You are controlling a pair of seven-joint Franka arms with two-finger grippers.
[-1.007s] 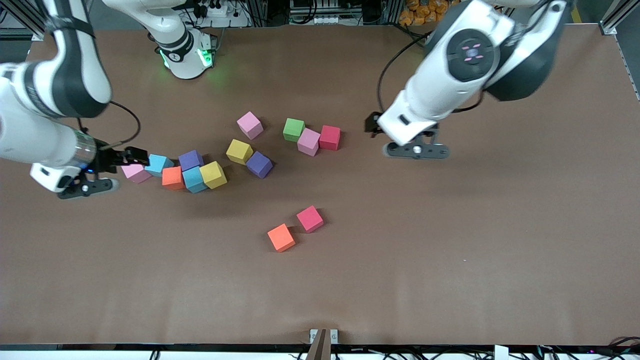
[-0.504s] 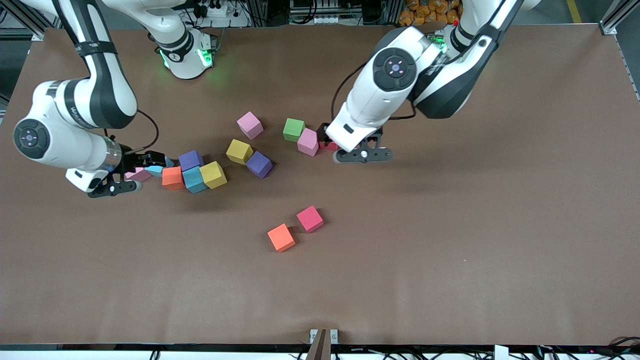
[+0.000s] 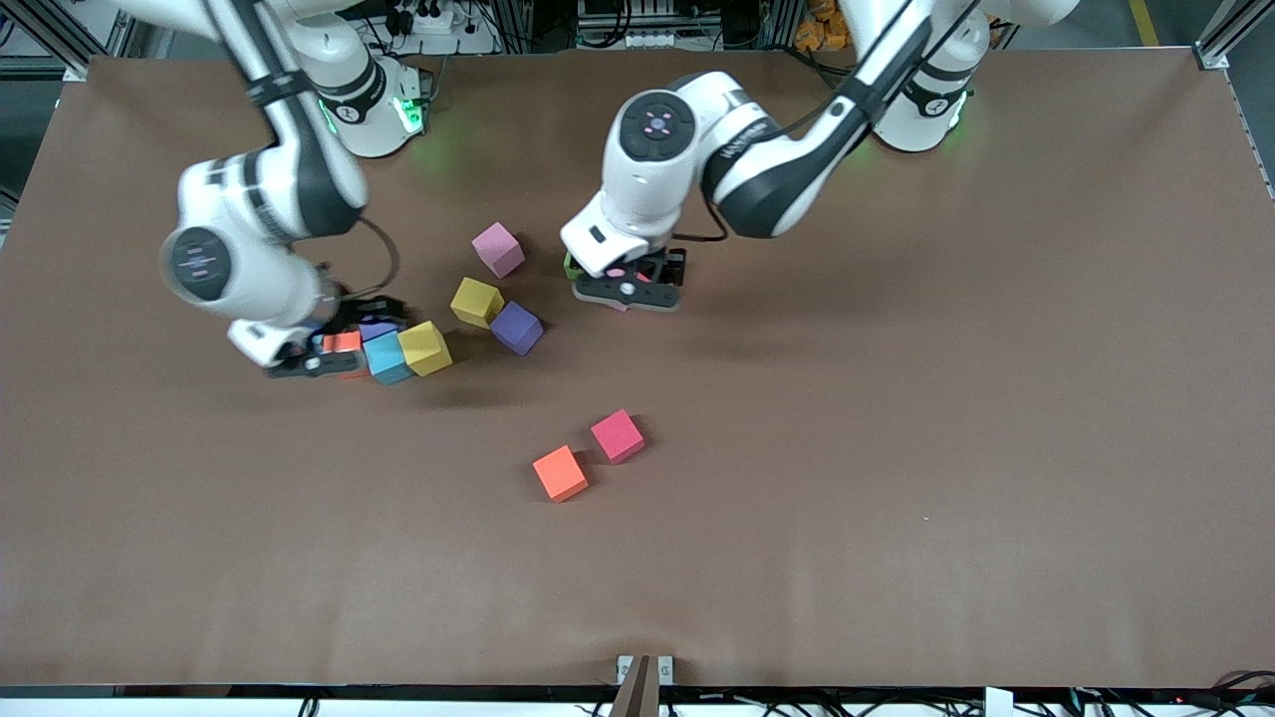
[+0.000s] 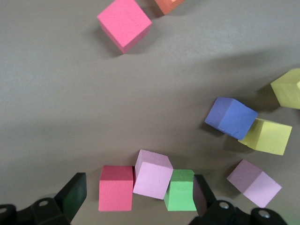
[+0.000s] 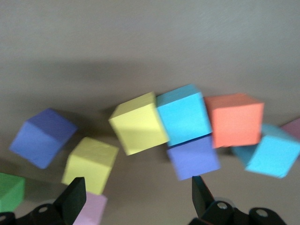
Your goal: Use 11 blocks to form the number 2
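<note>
The blocks lie loose in clusters, and no number 2 is in view. My left gripper hangs open over a touching row of crimson, pale pink and green blocks, one finger outside each end of the row. My right gripper is open over another cluster: yellow, light blue, orange, purple and a second light blue. Between the two clusters sit a pale pink, a yellow and a purple block.
A hot-pink cube and an orange cube sit together nearer the front camera. The brown table stretches bare toward the left arm's end. Both arms' elbows hang over the table near their bases.
Both arms swung in toward the table's middle. The left gripper came from beside the crimson block to over that row. The right gripper moved from the pale pink end block to over the orange and purple ones.
</note>
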